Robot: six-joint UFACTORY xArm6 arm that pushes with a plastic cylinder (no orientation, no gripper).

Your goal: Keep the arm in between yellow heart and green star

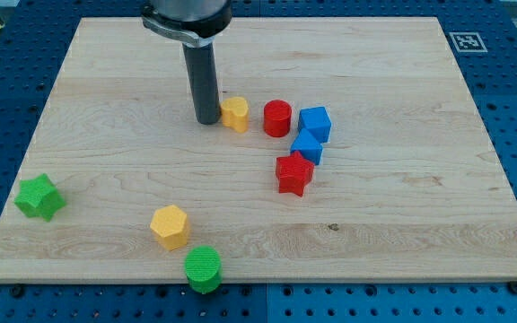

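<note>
**A:** Where is my tip (208, 121) right now?

**B:** You have it down on the wooden board (402, 215), toward the far side and a little left of the middle. It sits just beside the yellow heart (235, 114), on that block's left, so close that the two look to be touching; you cannot quite tell from this angle.

**A:** And the green star (39, 196)?

**B:** It is well apart from your tip, near the board's left edge and toward the near side. Your tip lies to its right and farther back, hard against the heart end of the stretch between the two blocks.

**A:** What state is the claw in?

**B:** You have no claw here, only the straight dark rod, so nothing can be released, clenched or grasping.

**A:** What else is on the board?

**B:** Right of the heart you see a red cylinder (277, 117), then a blue cube (315, 124). A second blue block (307, 146) sits just nearer than that cube, and a red star (293, 173) touches it on its near-left side. Toward the near edge you have a yellow hexagon (170, 226), and a green cylinder (203, 269) sits just beside it, right at the board's near edge.
</note>
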